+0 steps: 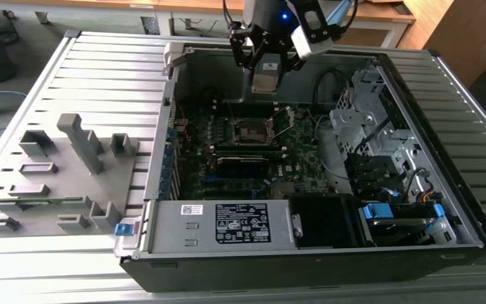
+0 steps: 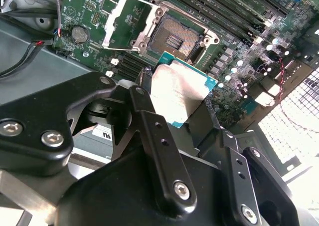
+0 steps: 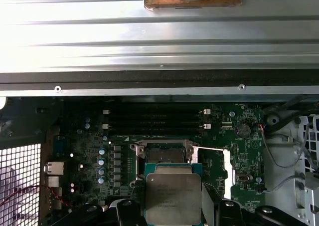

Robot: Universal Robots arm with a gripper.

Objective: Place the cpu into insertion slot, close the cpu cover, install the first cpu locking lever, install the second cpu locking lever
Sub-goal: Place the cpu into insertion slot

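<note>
My gripper (image 1: 265, 68) hangs over the back of the open computer case, shut on the cpu (image 1: 264, 81). In both wrist views the cpu (image 2: 175, 92) (image 3: 172, 198) is a flat square chip with a dull silver top and green edge, pinched between the black fingers (image 2: 144, 104). It is held in the air, clear of the green motherboard. The insertion slot (image 2: 175, 36) (image 3: 164, 155) (image 1: 250, 130) lies bare on the board, its dark centre exposed. The cpu cover (image 2: 112, 22), a thin metal frame with a square window, stands swung open beside the slot.
Long black memory slots (image 2: 224, 6) run next to the socket. A power supply (image 1: 226, 223) fills the case's near side and a metal drive cage (image 1: 369, 133) stands at the exterior view's right. A grey fixture tray (image 1: 57, 171) sits outside the case on the slatted table.
</note>
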